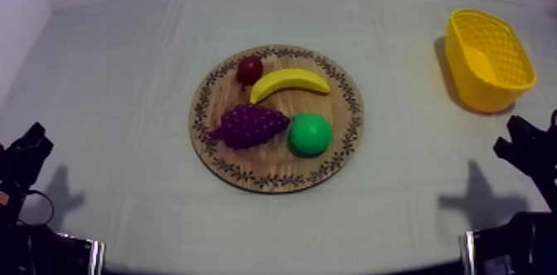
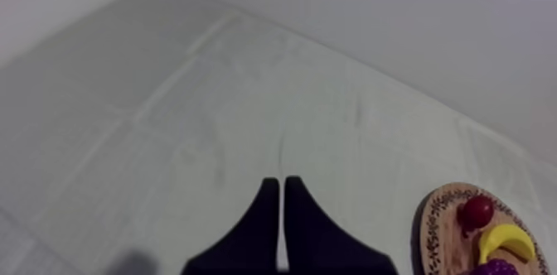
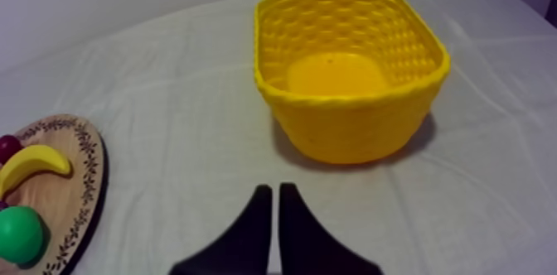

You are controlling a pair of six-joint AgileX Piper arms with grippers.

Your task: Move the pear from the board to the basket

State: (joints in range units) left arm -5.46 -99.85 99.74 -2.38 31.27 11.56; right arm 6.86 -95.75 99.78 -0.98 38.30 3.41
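Observation:
The green pear (image 1: 311,134) lies on the front right part of the round wooden board (image 1: 273,172) at the table's middle. The yellow basket (image 1: 461,71) stands empty at the far right. My left gripper (image 1: 29,142) hovers above the table at the left edge, far from the board; its own view has its fingers together as a narrow wedge (image 2: 282,184) over bare cloth. My right gripper (image 1: 522,147) hovers above the table at the right, in front of the basket (image 3: 356,121), shut on nothing (image 3: 275,189). The pear (image 3: 18,234) is off to its side on the board (image 3: 79,183).
A banana (image 1: 290,83), a small red fruit (image 1: 249,69) and a purple bunch of grapes (image 1: 249,124) share the board with the pear. Open cloth lies between board and basket. A wall runs along the table's far and left edges.

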